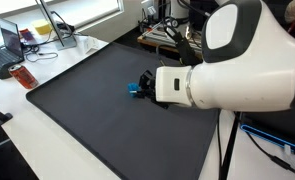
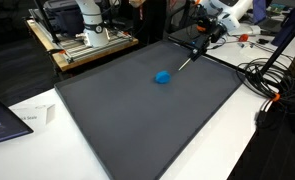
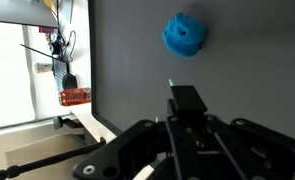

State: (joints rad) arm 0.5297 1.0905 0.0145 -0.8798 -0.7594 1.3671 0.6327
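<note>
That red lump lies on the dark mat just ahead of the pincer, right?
Not quite: the lump is blue, not red, as the wrist view shows. It does lie on the dark mat just ahead of the pincer.

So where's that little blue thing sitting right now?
The blue object lies on the dark mat, near its middle in an exterior view, apart from the gripper; the wrist view shows it upper right, ahead of that gripper.
</note>
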